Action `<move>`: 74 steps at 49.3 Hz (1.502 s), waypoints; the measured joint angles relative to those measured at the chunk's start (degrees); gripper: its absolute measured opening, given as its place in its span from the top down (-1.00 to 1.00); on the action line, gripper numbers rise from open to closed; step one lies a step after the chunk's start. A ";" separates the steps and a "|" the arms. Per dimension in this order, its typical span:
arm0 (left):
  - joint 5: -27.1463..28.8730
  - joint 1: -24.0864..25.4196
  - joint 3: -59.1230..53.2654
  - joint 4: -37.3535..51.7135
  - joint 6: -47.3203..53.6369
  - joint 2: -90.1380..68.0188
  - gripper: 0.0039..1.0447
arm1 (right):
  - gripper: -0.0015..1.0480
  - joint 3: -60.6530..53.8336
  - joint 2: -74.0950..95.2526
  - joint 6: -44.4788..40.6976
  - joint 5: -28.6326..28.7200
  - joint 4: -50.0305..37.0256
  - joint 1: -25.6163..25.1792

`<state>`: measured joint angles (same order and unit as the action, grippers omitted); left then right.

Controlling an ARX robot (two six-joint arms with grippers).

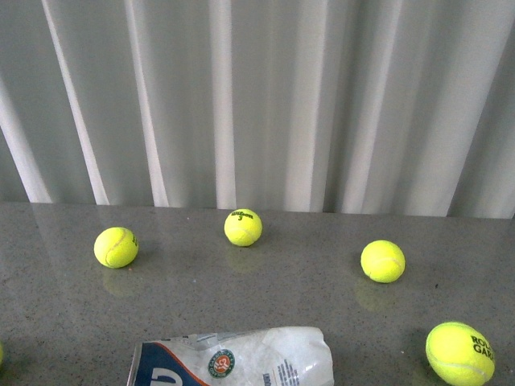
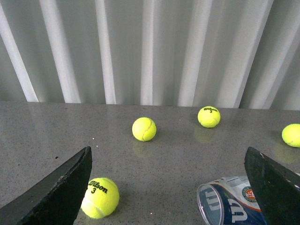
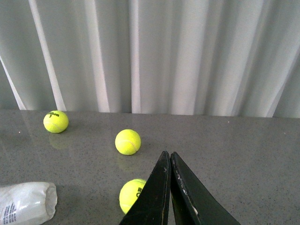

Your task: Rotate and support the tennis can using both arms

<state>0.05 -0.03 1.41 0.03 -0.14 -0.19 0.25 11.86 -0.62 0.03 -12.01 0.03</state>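
I see the tennis can point(image 1: 233, 358) lying flat, with yellow balls point(image 1: 243, 227) scattered around it. The left gripper point(image 2: 168, 157) is spread and the right gripper point(image 3: 169, 153) is pressed together.

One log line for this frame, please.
object: tennis can lying on its side on table | left hand: open, empty | right hand: shut, empty | can contact: none

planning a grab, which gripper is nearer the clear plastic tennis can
Probably left. The tennis can lies close by the open left gripper; the shut right gripper has it off aside.
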 joint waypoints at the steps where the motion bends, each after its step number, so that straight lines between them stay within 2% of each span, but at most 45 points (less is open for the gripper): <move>1: -0.02 0.00 0.00 0.00 0.02 0.00 -0.88 | 0.93 0.00 -0.28 0.00 0.00 0.28 0.00; 5: -0.02 0.00 0.00 0.00 0.02 0.00 -0.88 | 0.93 0.00 -1.75 0.02 -0.02 1.73 0.00; 9: -0.02 0.00 0.00 0.00 0.00 0.00 -0.88 | 0.93 0.02 -9.09 0.02 0.02 11.17 0.00; 23: -0.02 0.00 0.00 0.00 0.02 0.07 -0.88 | 0.92 0.02 -11.56 -0.02 0.02 11.98 0.00; 46: -0.07 0.02 0.02 -0.02 0.00 0.04 -0.88 | -0.48 0.02 -11.56 0.02 0.02 11.98 0.00; 47: -1.49 0.68 0.35 -1.27 -0.48 -0.76 -0.88 | -0.55 0.02 -11.56 0.02 0.02 11.98 0.00; 48: -4.61 1.75 1.55 -4.48 -1.11 -1.99 -0.88 | -0.61 0.02 -11.56 0.02 -0.02 11.98 0.00; 49: -11.41 3.89 3.85 -10.01 -2.40 -5.18 -0.88 | -0.68 0.02 -11.56 0.02 -0.13 11.98 0.00; 51: -17.88 5.90 7.85 -15.91 -3.58 -12.11 -0.88 | -0.88 0.02 -11.56 0.02 0.15 11.98 0.00; 52: -20.28 5.92 9.77 -15.91 -4.52 -16.06 -0.88 | -0.91 0.02 -11.56 0.04 0.15 11.98 0.00; 55: -20.68 4.79 13.68 -11.15 -5.40 -23.82 -0.88 | -0.85 0.02 -11.58 0.02 0.02 11.98 0.00; 62: -21.05 -1.53 24.41 4.02 -5.95 -47.30 -0.88 | -0.87 0.02 -11.63 0.04 0.04 11.98 0.00; 70: -23.34 -6.32 36.28 2.45 -6.40 -73.92 -0.88 | -0.87 0.02 -11.63 0.04 0.02 11.98 0.00; 74: -26.69 -8.76 39.89 0.39 -6.84 -82.77 -0.88 | -0.87 0.02 -11.63 0.04 0.04 11.98 0.00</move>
<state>-26.63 -8.80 41.30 0.43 -6.98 -82.96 0.27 0.23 -0.58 0.08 -0.03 0.03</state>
